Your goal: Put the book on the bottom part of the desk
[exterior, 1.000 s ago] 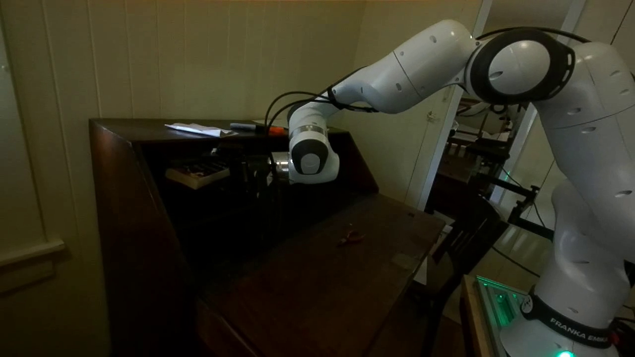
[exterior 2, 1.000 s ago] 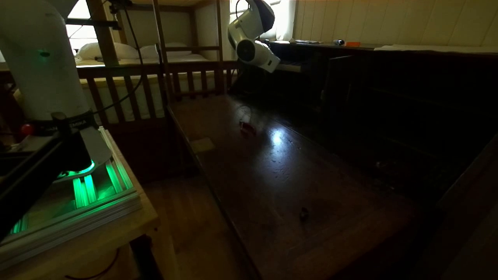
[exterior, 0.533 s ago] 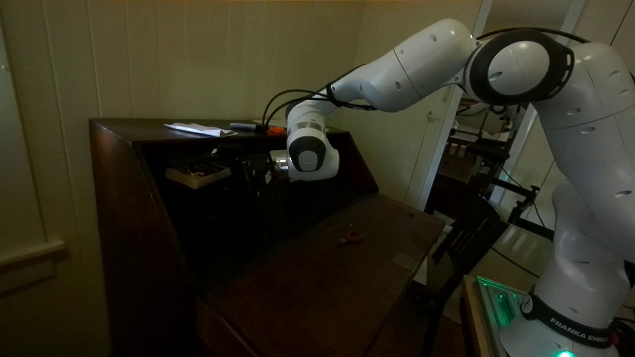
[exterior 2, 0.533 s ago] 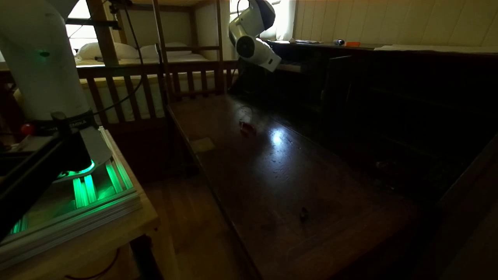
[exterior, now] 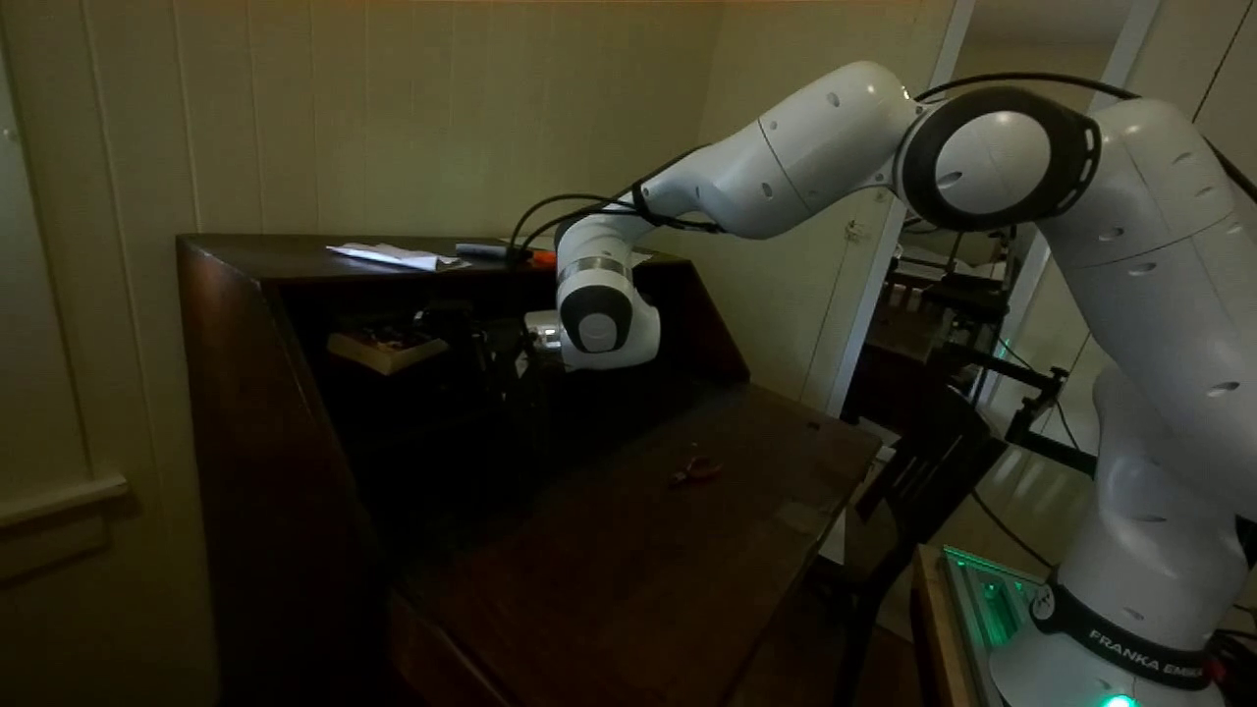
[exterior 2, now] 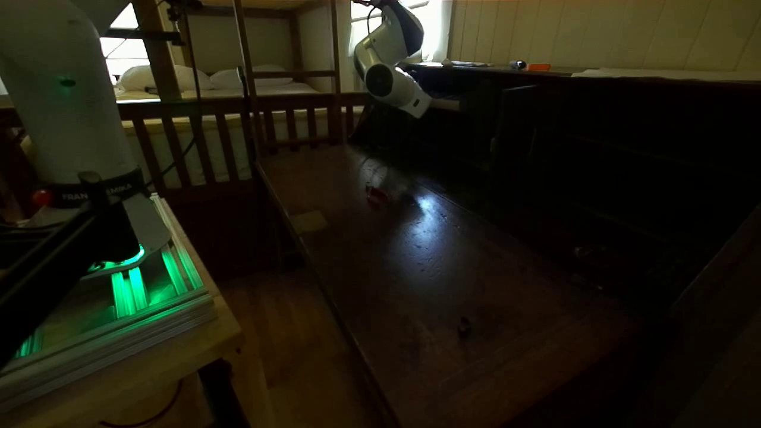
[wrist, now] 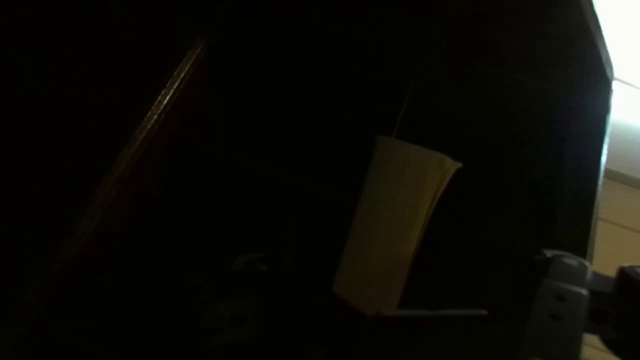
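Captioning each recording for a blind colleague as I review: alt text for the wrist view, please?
A pale book in near darkness, framed by the open gripper, whose fingers stand wide apart, one barely visible, with dark gaps beside the book. A bright panelled wall shows at the right; much else is too dark to tell.

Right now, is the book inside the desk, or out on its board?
Inside: an exterior view shows the book within the desk, beneath its top.
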